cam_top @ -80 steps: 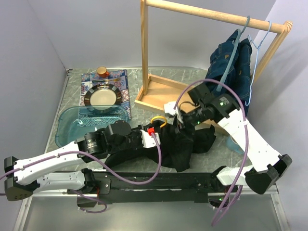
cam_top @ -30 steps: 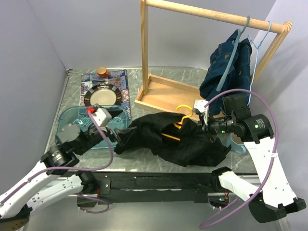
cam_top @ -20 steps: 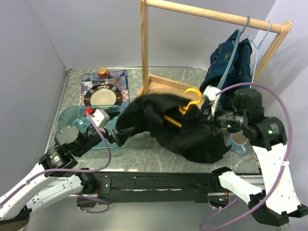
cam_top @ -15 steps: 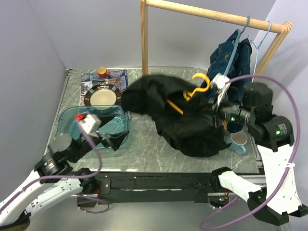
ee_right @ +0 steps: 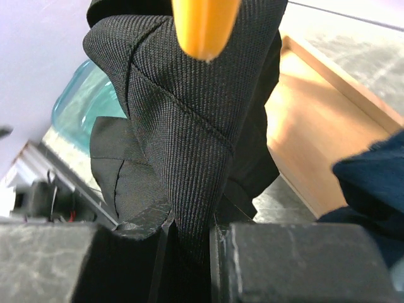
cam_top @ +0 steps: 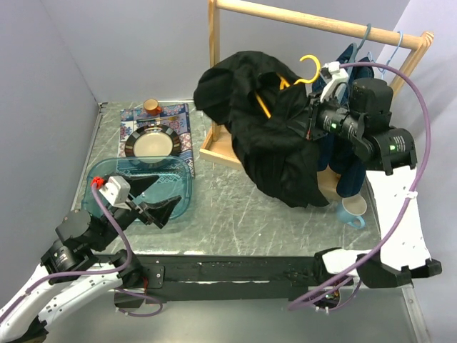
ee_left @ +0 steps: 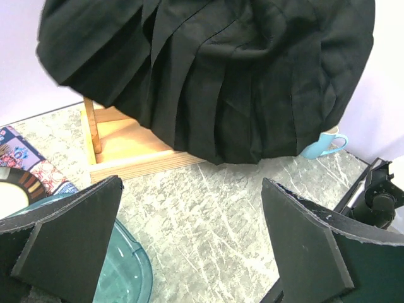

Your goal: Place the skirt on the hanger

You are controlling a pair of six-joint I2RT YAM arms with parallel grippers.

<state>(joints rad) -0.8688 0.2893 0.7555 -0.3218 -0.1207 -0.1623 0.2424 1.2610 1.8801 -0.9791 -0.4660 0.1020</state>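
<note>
A teal tub (cam_top: 100, 175) sits on the table (cam_top: 235, 214) right under the left pincer (cam_top: 153, 199), whose fingers (ee_left: 69, 240) stand wide apart over the tub's near right corner, gripping nothing. Beyond that pincer a plate (cam_top: 151, 143) lies on a patterned mat (cam_top: 182, 118), with a small cup (cam_top: 151, 106) behind it. The right pincer (cam_top: 312, 123) is raised high and clamped on a fold of the black skirt (cam_top: 275, 136), which hangs in the air to its left, draped on the yellow hanger (cam_top: 308, 68). The hanger's hook sits just under the rack's wooden rail (cam_top: 285, 16), apart from it. The skirt's hem hangs over the rack's shallow wooden base (cam_top: 214, 151). A blue mug (cam_top: 352, 211) stands below the right pincer, just beside the hem. Behind that pincer a denim garment (cam_top: 348, 179) hangs from the rail, crowding its right end.
</note>
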